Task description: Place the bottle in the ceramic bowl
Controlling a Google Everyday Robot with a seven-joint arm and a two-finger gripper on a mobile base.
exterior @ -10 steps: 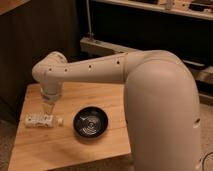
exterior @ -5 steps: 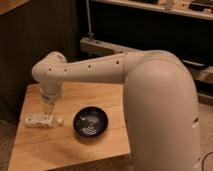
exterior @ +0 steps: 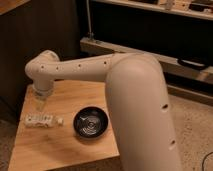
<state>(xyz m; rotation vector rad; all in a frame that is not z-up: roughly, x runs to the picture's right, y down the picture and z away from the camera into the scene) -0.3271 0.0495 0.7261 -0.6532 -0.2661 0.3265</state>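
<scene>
The bottle (exterior: 44, 121) lies on its side near the left edge of the wooden table (exterior: 60, 145), its white cap pointing right toward the bowl. The ceramic bowl (exterior: 90, 123), black and glossy with faint light rings inside, stands to the right of the bottle with a short gap between them. My gripper (exterior: 39, 107) hangs from the white arm (exterior: 80, 67), pointing mostly down well above the bottle's left half. It is open, holds nothing and does not touch the bottle.
The arm's bulky white body (exterior: 142, 115) hides the table's right side. Behind the table are a dark wall and a low shelf rail (exterior: 100, 46). Speckled floor (exterior: 195, 130) lies to the right.
</scene>
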